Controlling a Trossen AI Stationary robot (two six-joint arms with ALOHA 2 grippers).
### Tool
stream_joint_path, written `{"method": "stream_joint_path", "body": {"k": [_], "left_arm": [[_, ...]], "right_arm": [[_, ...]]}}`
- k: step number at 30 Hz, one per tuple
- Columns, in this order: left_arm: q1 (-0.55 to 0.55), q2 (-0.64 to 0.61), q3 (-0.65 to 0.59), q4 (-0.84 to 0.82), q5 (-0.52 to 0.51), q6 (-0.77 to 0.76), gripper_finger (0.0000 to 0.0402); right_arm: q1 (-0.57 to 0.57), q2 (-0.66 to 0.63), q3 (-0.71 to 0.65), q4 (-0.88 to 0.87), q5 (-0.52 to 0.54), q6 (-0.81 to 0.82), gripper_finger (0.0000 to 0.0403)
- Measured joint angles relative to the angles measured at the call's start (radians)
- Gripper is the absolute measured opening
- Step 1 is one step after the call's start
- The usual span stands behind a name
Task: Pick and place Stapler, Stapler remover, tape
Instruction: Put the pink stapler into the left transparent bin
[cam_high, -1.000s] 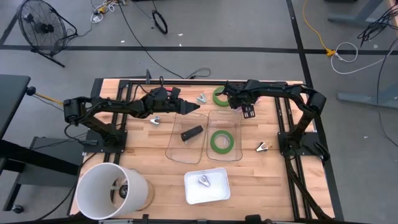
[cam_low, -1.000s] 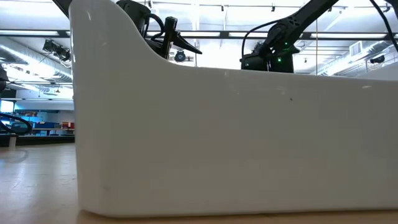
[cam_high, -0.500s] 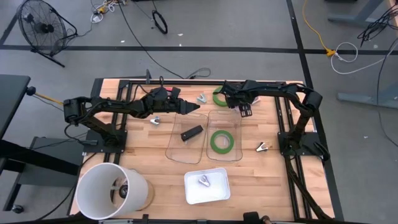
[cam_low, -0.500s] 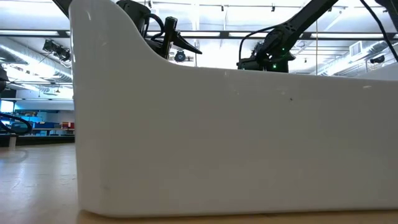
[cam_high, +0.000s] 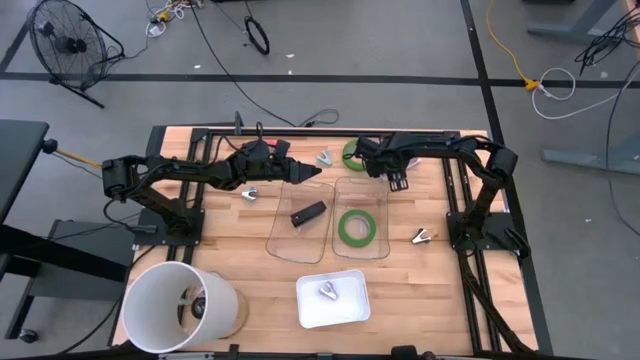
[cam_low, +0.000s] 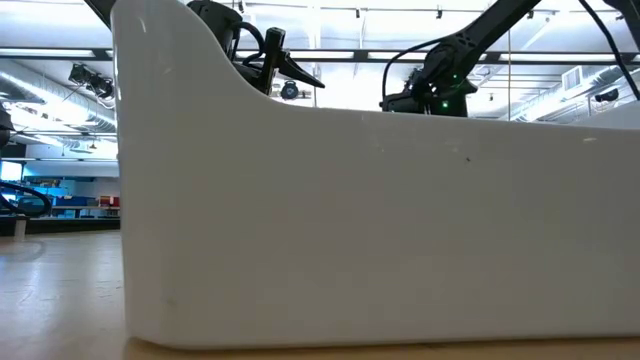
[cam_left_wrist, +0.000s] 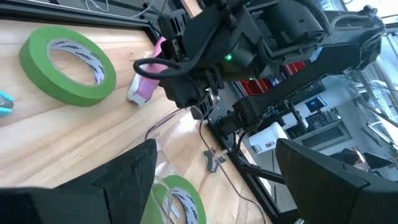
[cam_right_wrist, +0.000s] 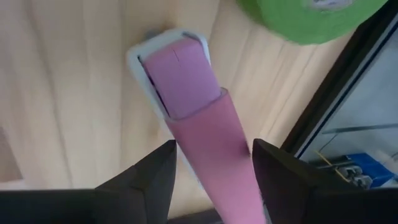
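A pink stapler (cam_right_wrist: 186, 87) with a white base lies flat on the table beside a green tape ring (cam_left_wrist: 37, 62) near the far edge. My right gripper (cam_right_wrist: 214, 146) is open, with one finger on either side of the stapler's nearer end. In the high view the stapler is hidden under the right gripper (cam_high: 385, 170). My left gripper (cam_left_wrist: 217, 149) hangs open and holds nothing, above the far rim of the left clear tray (cam_high: 275, 240). That tray holds a black stapler (cam_high: 309, 213). A second green tape (cam_high: 343, 228) lies in the right clear tray (cam_high: 383, 250). My right gripper straddles the pink stapler's nearer end (cam_right_wrist: 217, 168), slanting down from the table's right side, its fingers along the stapler. Bare table shows between one finger (cam_right_wrist: 155, 180) and the stapler. Whether the other finger (cam_right_wrist: 280, 180) touches it I cannot tell. The stapler lies flat.
Several metal stapler removers lie about: by the far tape (cam_high: 325, 158), under the left arm (cam_high: 249, 193), at the right (cam_high: 421, 236) and in the white tray (cam_high: 305, 305) near the front. A white bucket (cam_high: 150, 290) stands front left. Black rails frame the table.
My right gripper has edged down a little, over the pink stapler, with its wrist turning slightly. The gap between its fingers has not visibly changed.
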Motion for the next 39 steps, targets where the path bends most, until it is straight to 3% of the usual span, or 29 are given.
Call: {"method": "stream_joint_path", "body": {"k": [7,18,32,35,39], "left_arm": [[0.0,0.0,0.0,0.0,0.0,0.001,0.033],[-0.001,0.0,0.0,0.0,0.0,0.001,0.033],[-0.001,0.0,0.0,-0.008,0.0,0.002,0.033],[-0.001,0.0,0.0,-0.009,0.0,0.002,0.033],[-0.001,0.0,0.0,-0.011,-0.007,0.003,0.033]], "right_arm": [[0.017,0.0,0.0,-0.023,-0.015,0.008,0.021],[-0.019,0.0,0.0,0.03,-0.137,-0.045,0.021],[-0.082,-0.001,-0.015,0.046,-0.178,-0.058,0.0209],[-0.081,-0.004,-0.044,0.065,-0.159,-0.073,0.0193],[-0.078,-0.005,-0.064,0.071,-0.146,-0.088,0.0138]]}}
